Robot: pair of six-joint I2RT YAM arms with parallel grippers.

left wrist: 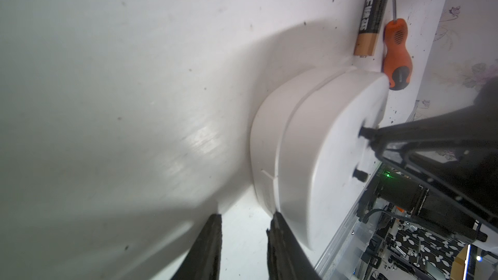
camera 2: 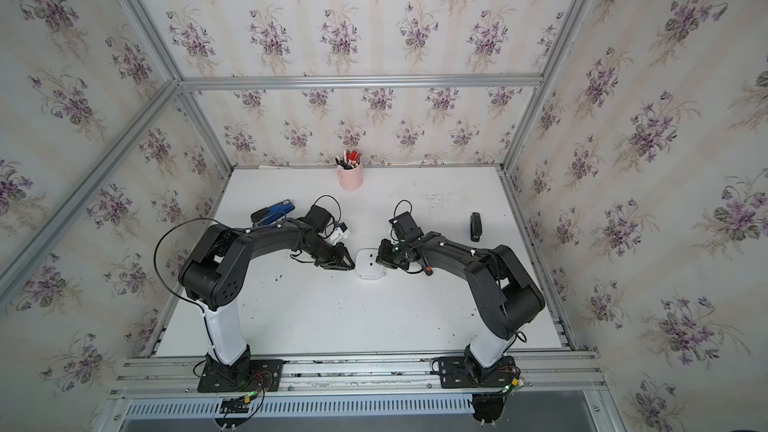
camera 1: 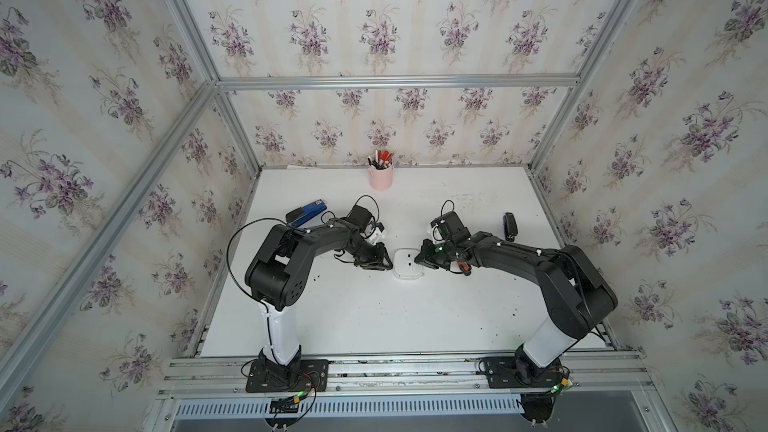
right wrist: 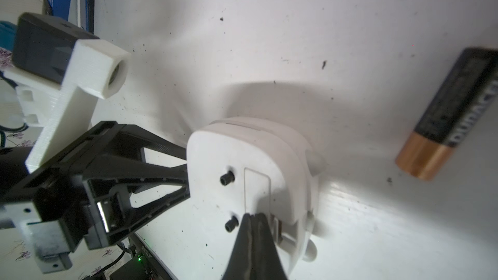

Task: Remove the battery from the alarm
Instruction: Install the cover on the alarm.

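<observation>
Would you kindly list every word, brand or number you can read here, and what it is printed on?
"DURAC", cut off at the picture's edge: on the battery, right wrist view.
White characters on the battery, left wrist view: not legible.
Print on the screwdriver handle: too blurred to read.

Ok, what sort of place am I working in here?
Looks like a lab robot cell dressed as a home desk: aluminium frame holding floral wallpaper panels, and a white tabletop with a pink pen cup and a blue stapler.
</observation>
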